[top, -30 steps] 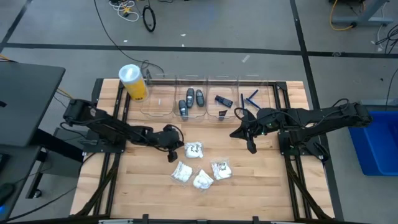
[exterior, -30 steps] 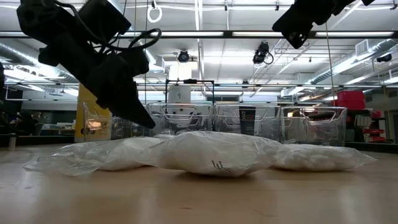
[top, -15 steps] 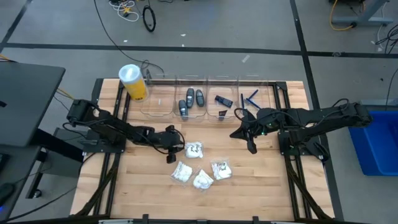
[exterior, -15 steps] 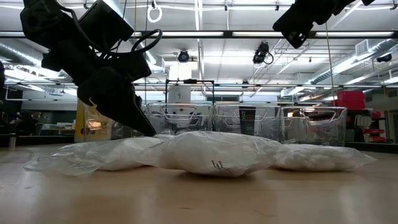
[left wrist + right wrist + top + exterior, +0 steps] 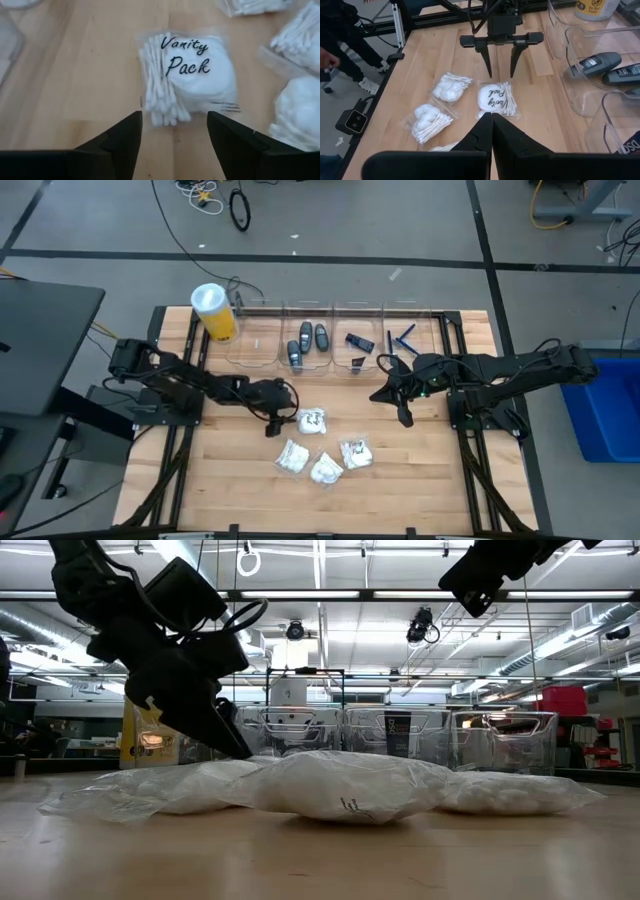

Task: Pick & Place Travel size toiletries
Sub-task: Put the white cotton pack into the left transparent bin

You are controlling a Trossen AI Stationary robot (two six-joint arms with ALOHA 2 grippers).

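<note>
Several white packets lie flat on the wooden table: a "Vanity Pack" packet [image 5: 313,420] [image 5: 189,75] [image 5: 496,101] and three more [image 5: 291,457] [image 5: 326,470] [image 5: 356,453] nearer the front edge. My left gripper [image 5: 287,421] [image 5: 174,131] [image 5: 501,59] [image 5: 236,740] is open, its fingers slanting down just left of the "Vanity Pack" packet and touching nothing. My right gripper [image 5: 402,414] [image 5: 490,131] is shut and empty, hovering right of the packets. Dark grey pieces [image 5: 309,340] [image 5: 360,341] and blue razors [image 5: 403,337] lie in clear bins.
A row of clear bins [image 5: 255,350] stands along the far edge. A yellow cylinder with a white lid [image 5: 214,312] stands at the far left. Bare wood lies left of the packets and along the front edge. A person's leg and shoe [image 5: 367,84] are beside the table.
My left gripper has opened its fingers while staying just left of the "Vanity Pack" packet. The packets have not moved.
</note>
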